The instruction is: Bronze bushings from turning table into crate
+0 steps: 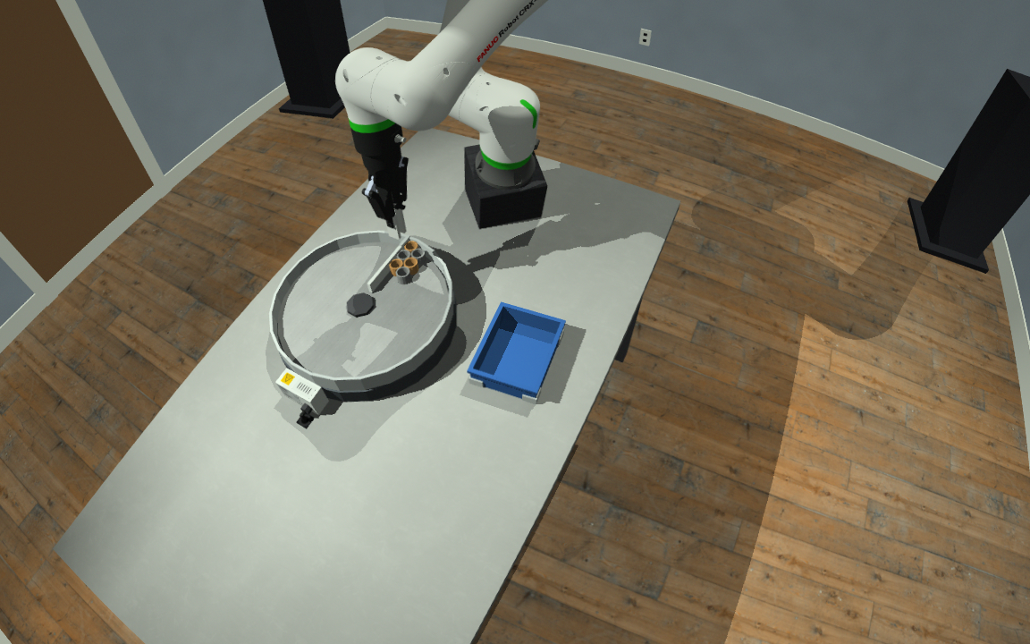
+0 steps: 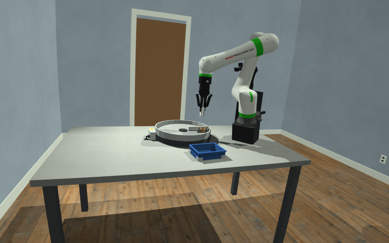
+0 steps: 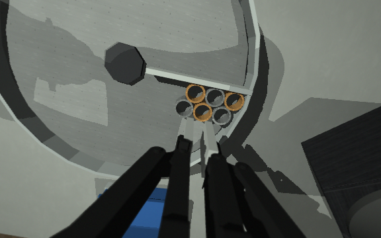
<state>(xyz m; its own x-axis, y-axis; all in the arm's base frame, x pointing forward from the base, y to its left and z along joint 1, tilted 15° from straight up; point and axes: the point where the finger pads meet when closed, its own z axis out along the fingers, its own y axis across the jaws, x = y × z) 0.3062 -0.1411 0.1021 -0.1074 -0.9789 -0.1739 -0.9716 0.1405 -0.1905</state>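
Observation:
Three bronze bushings (image 3: pixel 186 94) (image 3: pixel 202 120) (image 3: pixel 235 110) and three steel bushings (image 3: pixel 215 89) (image 3: pixel 221 123) (image 3: pixel 176 108) stand upright in a tight cluster on the turning table (image 1: pixel 310 296) (image 3: pixel 137 116), between its divider bar and rim. The bronze and steel ones are mixed. The blue crate (image 1: pixel 502 383) (image 2: pixel 211 155) (image 3: pixel 149 211) stands beside the turning table, and its visible floor is bare in the top view. My gripper (image 1: pixel 401 235) (image 2: pixel 202 115) (image 3: pixel 196 130) points down above the turning table near the cluster. Its fingers are nearly together, with a narrow gap and nothing between them.
The divider bar (image 1: pixel 386 268) (image 3: pixel 190 79) runs from the dark hub (image 1: pixel 360 304) (image 3: pixel 124 63) to the raised rim. A white drive box (image 1: pixel 300 390) (image 2: pixel 151 134) sits at the rim's outer side. The black robot base (image 1: pixel 507 199) (image 2: pixel 245 133) stands on the same worktable.

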